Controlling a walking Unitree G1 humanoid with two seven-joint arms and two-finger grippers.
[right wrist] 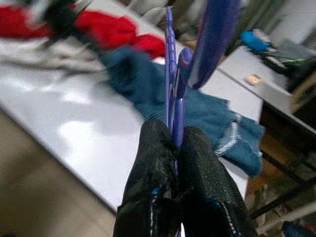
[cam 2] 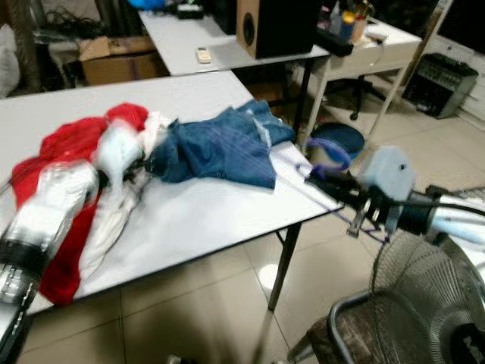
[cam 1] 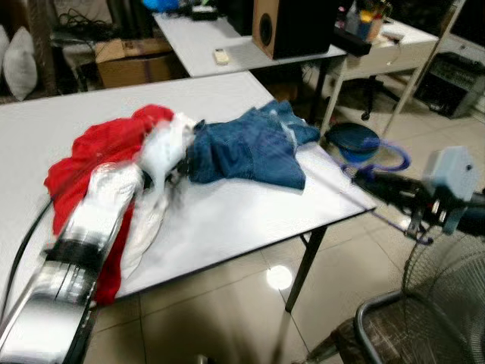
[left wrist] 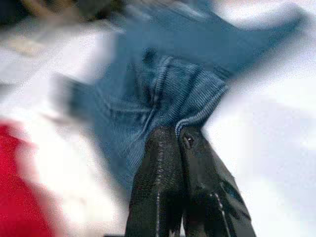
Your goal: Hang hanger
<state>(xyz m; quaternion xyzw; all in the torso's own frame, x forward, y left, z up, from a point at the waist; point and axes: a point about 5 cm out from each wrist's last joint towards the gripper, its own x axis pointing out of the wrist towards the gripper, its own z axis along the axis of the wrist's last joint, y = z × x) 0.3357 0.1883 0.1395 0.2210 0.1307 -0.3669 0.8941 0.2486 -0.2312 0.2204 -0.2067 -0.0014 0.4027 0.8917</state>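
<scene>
A purple plastic hanger (right wrist: 170, 74) is clamped between the fingers of my right gripper (right wrist: 175, 138), which is shut on it. That gripper (cam 2: 318, 176) hovers just off the right corner of the white table (cam 1: 250, 220), with the hanger's hook (cam 1: 383, 155) curling above it. A crumpled blue denim garment (cam 1: 250, 148) lies on the table's right part. My left gripper (cam 1: 178, 171) is moving at the denim's left edge, and in the left wrist view it (left wrist: 177, 136) is shut, with the denim's hem (left wrist: 197, 106) bunched at the tips.
A red garment (cam 1: 98, 152) and a white one (cam 1: 163, 144) are piled left of the denim. A fan grille (cam 1: 447, 280) and a dark chair (cam 1: 394, 334) stand at the lower right. Behind are a second table with a speaker (cam 1: 292, 26) and a cardboard box (cam 1: 132, 61).
</scene>
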